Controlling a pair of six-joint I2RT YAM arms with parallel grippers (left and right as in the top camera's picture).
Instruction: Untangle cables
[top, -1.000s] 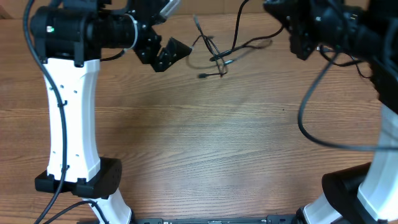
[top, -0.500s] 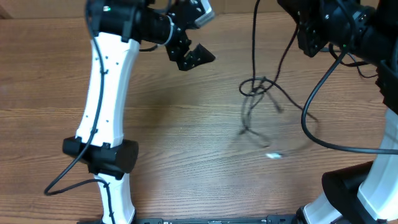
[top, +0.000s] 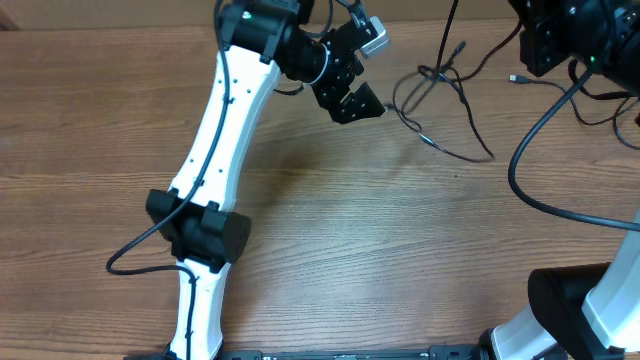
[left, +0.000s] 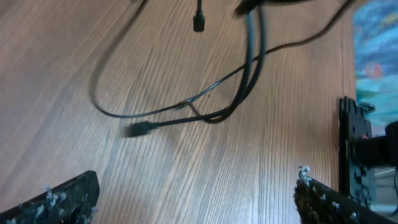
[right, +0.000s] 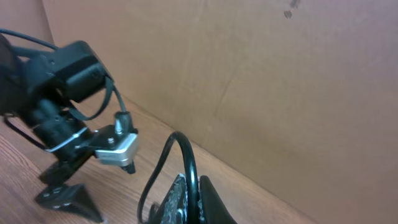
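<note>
- Since half a second ago the left arm (top: 225, 140) has swung right along the far edge, and the cables (top: 436, 78) have been drawn from mid-table back toward the far right corner.
- Nearest, the wooden table (top: 330, 270) shows bare grain across its near half.
- Farther in, the left gripper (top: 357, 104) hovers just beside the tangle on its left. The wrist view shows its fingers (left: 56, 199) set wide apart with nothing between them.
- Beyond it the cables hang loose near the far edge, toward the far right corner. Several strands cross in a knot, and a loop trails back toward the middle and ends in a plug end (left: 134, 129) hanging above the wood. One strand rises from the hanging tangle toward the right arm.
- Farthest, above the far right corner, the right gripper (right: 191, 198) is pinched together on a strand that arcs up out of its fingers.
- Likely risk: if the left gripper closes where strands cross, it may catch two at once, and pulling would tighten the knot rather than free it.
- A further lift by the right arm could also drag the bundle out of the left gripper's reach, or snag the plug end inside a loop.
</note>
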